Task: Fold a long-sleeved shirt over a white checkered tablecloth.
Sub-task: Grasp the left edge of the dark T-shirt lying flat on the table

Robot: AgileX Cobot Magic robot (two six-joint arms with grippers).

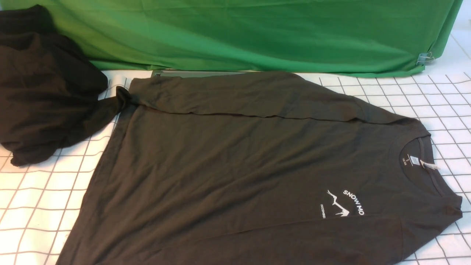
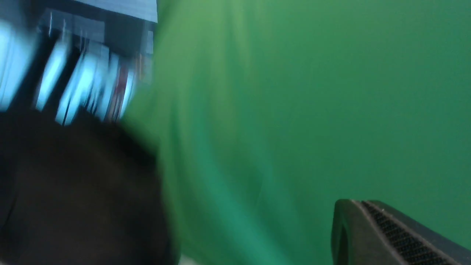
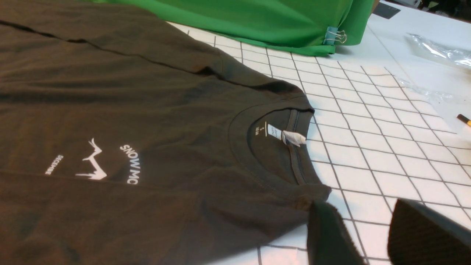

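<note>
Long-sleeved shirt (image 1: 235, 165), dark brown-grey, chest print up, is lying flat across the middle of the white checkered tablecloth (image 1: 441, 106), collar pointing to 3 o'clock, hem to 9 o'clock, far sleeve lying folded along its 12 o'clock edge. Step judged in hand: beginning the body fold. Right gripper (image 3: 375, 235), jaws apart and empty, is hovering just beside the collar-side shoulder; left gripper (image 2: 353, 224) is moving closed. Next move is likely calling for pinching that shoulder edge.

A black left finger (image 2: 390, 235), lined with a finely ribbed pad, is shown; two dark, wedge-shaped right fingers (image 3: 329, 235) are seen.
</note>
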